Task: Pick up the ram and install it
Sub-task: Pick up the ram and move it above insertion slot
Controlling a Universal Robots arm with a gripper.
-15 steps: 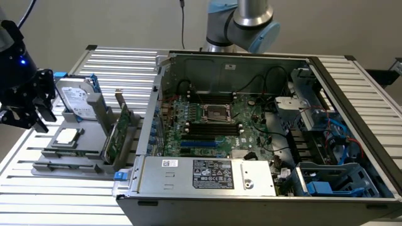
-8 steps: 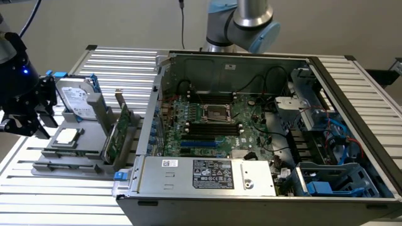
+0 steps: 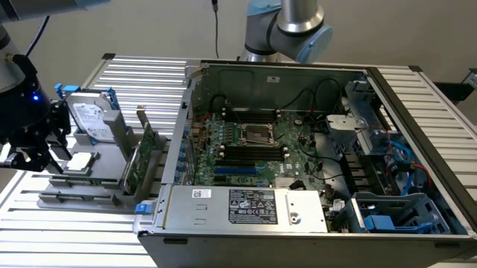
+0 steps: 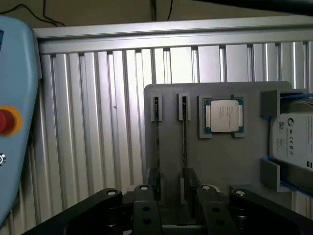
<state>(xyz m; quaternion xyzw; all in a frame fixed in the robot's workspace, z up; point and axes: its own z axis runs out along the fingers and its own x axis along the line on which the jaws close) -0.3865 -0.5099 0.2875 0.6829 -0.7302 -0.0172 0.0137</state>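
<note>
Two ram sticks stand on edge in the slots of a grey holder tray [image 4: 230,161], one ram stick [image 4: 156,147] beside the other ram stick [image 4: 184,147]. My gripper [image 4: 172,182] hovers over their near ends, open, with nothing between its black fingers [image 4: 152,182]. In the exterior view the gripper [image 3: 31,157] hangs at the left end of the tray [image 3: 104,162], above the green edge of a ram stick [image 3: 88,180]. The motherboard's long black slots [image 3: 253,151] lie inside the open computer case [image 3: 246,215] to the exterior view's right.
The tray also carries a CPU [image 4: 222,116], a hard drive [image 3: 95,118] in blue clips and a green expansion card [image 3: 138,156] standing upright. A slatted aluminium table [image 3: 127,72] lies under everything. A second arm [image 3: 294,25] rises behind the case. A light-blue pendant with a red button [image 4: 7,120] stands beside the table.
</note>
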